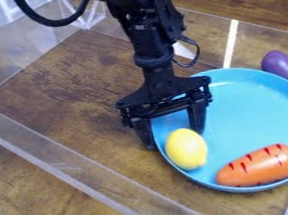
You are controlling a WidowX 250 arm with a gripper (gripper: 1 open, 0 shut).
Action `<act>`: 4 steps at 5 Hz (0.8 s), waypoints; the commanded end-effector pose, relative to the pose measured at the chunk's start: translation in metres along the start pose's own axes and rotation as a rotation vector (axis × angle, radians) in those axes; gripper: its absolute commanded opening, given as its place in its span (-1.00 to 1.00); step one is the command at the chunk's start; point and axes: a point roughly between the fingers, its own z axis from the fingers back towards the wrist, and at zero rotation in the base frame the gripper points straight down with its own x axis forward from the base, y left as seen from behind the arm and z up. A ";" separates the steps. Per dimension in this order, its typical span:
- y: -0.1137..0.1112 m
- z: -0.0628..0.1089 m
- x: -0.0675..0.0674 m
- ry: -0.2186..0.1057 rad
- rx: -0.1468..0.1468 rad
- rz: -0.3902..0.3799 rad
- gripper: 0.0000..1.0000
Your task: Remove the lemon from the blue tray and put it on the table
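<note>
Black tool point(171, 129) released, jaws wide, right behind small yellow oval lemon point(185, 148) on round light-blue plastic tray point(262, 113). We'd straddle lemon's middle, squeeze gently, avoid orange carrot point(259, 166).

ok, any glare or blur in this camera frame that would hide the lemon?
Camera view: bright white glare streak on the glossy dark brown wooden table, reflections on the clear acrylic wall; the small yellow oval lemon on the round light-blue plastic tray is sharp and unobscured.

Open end effector point(171, 128) behind lemon point(185, 148), at blue tray's rim, away from carrot point(260, 166)
</note>
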 end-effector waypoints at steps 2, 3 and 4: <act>-0.001 -0.008 0.001 0.016 0.024 0.002 1.00; -0.003 -0.009 0.002 0.017 0.030 0.002 1.00; -0.005 -0.009 0.002 0.018 0.036 0.003 1.00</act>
